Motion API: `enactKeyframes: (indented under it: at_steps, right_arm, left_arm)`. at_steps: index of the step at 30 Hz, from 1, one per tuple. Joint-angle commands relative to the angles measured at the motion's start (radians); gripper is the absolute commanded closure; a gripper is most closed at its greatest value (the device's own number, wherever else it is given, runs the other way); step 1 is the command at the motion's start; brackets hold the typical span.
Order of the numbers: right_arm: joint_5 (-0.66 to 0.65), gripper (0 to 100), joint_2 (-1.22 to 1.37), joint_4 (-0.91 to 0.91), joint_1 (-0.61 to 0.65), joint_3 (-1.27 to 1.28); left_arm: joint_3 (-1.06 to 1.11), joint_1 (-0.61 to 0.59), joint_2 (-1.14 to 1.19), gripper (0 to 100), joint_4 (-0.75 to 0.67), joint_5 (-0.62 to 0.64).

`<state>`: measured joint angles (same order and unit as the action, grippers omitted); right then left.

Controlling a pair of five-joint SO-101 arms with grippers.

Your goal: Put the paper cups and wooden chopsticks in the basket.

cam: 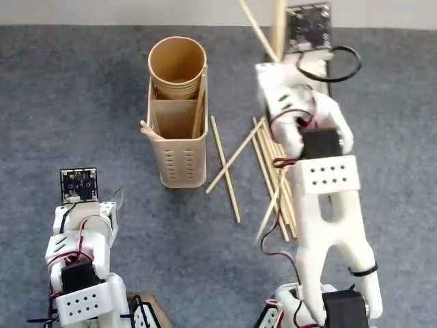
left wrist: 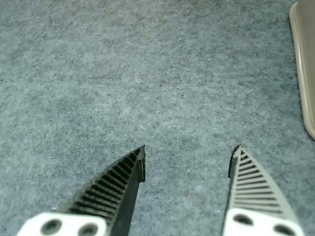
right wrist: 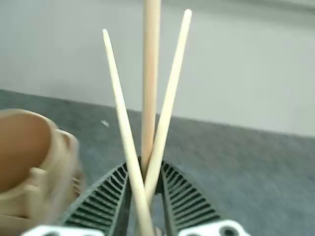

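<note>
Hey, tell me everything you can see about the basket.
The basket is a tall, beige, plastic-looking box with rows of slots in its wall and dividers inside. It stands upright on the grey carpet. Stacked paper cups sit in the compartment farthest from the arms, and a few chopsticks lean inside it.

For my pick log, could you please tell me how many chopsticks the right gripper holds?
3, all clamped in the right gripper: one straight chopstick between two slanted chopsticks that cross near the gripper's tips. Another could be hidden behind them.
</note>
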<state>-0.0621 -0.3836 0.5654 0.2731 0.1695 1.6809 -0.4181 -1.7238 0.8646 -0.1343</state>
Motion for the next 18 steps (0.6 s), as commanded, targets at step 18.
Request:
enactKeyframes:
  at_steps: [18]
  right_arm:
    - [0.169, 99.4, -0.076, -0.348, 0.311, 0.16]
  left_arm:
    - [0.021, 0.016, 0.007, 72, 0.002, -0.014]
